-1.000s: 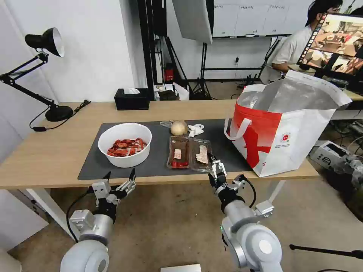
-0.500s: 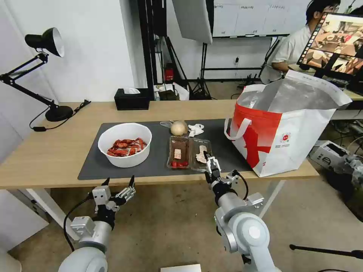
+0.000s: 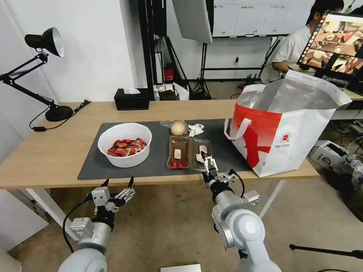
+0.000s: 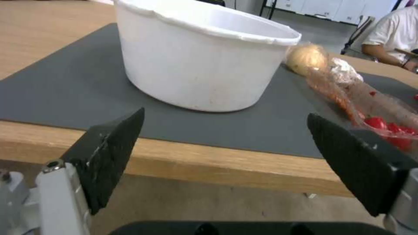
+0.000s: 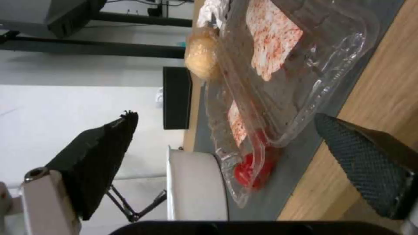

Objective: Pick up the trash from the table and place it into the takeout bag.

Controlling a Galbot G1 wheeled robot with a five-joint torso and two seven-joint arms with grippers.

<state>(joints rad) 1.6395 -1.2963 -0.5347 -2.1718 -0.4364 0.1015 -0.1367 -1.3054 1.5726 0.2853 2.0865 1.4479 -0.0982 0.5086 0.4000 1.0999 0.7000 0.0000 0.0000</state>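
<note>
Our right hand [image 3: 207,161] hovers open at the clear tray [image 3: 189,153] near the tabletop [image 3: 45,155] edge. Our left hand [image 3: 118,184] waits open below the white bowl [image 3: 124,144]. The takeout bag [image 3: 287,132] shows a small red logo, its lettering unreadable.

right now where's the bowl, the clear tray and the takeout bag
bowl [image 3: 124,160], head view, front wall
clear tray [image 3: 180,143], head view, left compartment
takeout bag [image 3: 302,145], head view, white side panel
</note>
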